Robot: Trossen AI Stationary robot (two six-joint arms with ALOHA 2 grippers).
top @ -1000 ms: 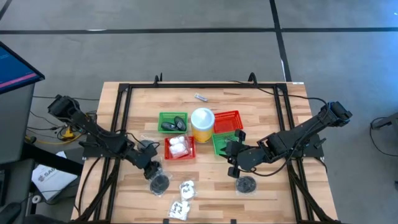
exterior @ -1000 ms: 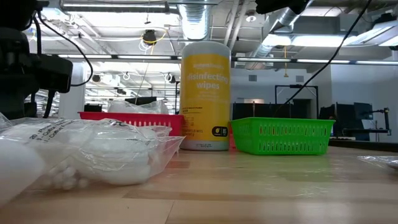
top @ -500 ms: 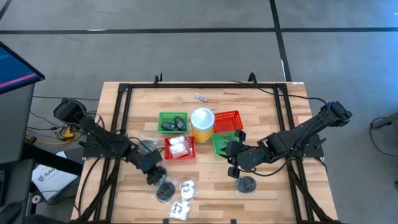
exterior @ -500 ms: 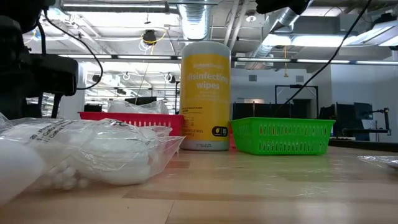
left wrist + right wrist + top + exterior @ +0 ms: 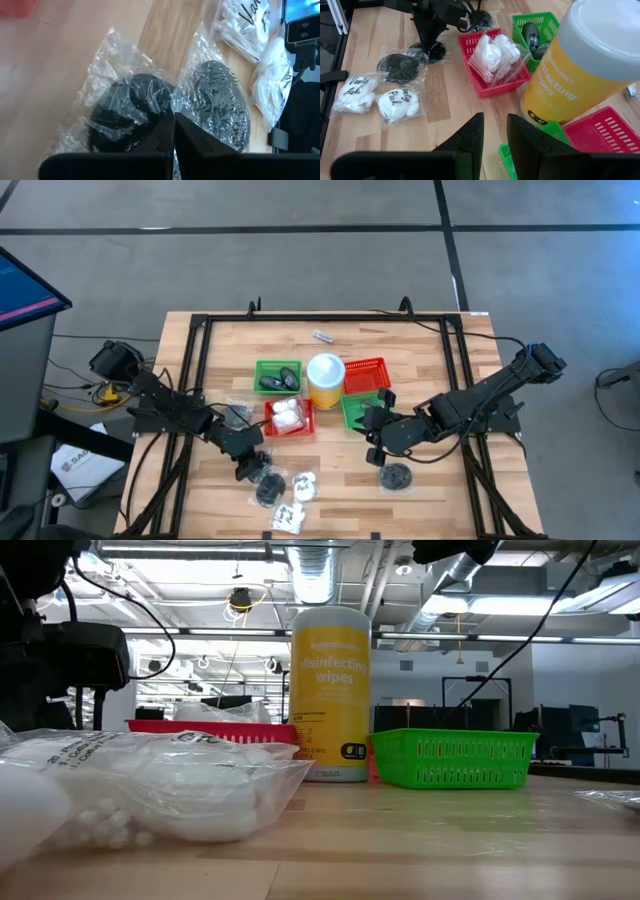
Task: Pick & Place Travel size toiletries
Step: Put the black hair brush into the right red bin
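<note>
Here, at the table's near edge, the left gripper (image 5: 246, 467) is clenched on a dark round bristly piece in a clear crinkled bag (image 5: 129, 112), a second such bag (image 5: 216, 100) touching it, white cotton packets (image 5: 304, 485) beside them, while farther right the right gripper (image 5: 372, 442) waits, released, by the green mesh basket (image 5: 356, 409).

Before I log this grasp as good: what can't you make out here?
Left gripper: shut, but its fingers hide any pinched bag film, left wrist view.
Silvery piece: too small, high view.
Low view: a near packet hides everything behind it.
</note>
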